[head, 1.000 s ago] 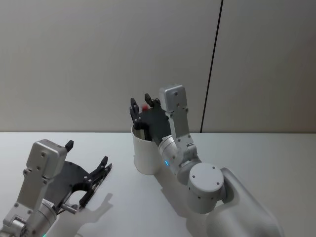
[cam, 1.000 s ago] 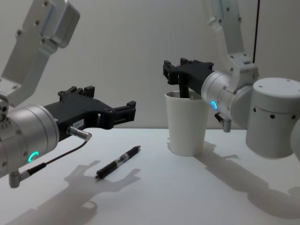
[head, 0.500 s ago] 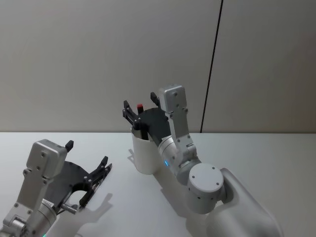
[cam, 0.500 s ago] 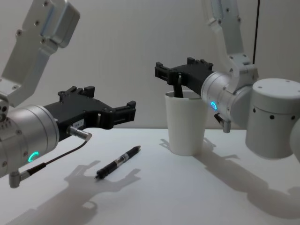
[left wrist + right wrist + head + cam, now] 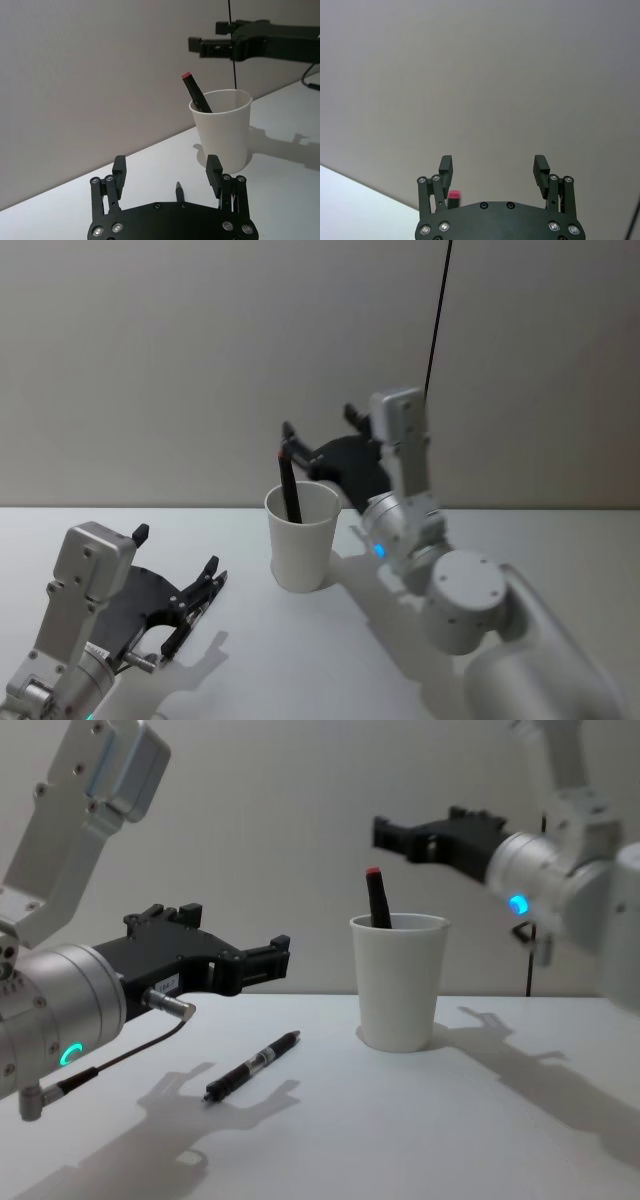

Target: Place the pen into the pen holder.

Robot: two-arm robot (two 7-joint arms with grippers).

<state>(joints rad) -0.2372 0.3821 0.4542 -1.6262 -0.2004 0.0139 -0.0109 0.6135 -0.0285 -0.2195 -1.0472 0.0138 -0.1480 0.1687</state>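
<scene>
I am holding my right gripper [image 5: 493,166] fingers spread wide just above the pen holder [image 5: 400,982], gripping nothing. The red-capped pen [image 5: 378,900] is leaning inside the pen holder. My left gripper [image 5: 166,165], fingers likewise apart and empty, is hovering left of the pen holder, over a second pen [image 5: 250,1067].

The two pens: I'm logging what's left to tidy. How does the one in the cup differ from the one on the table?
The standing pen leans inside the pen holder; the lying pen rests flat on the table. The standing pen has a red top; the lying pen shows a pale middle band and no red. Both are slim and mostly black.
</scene>
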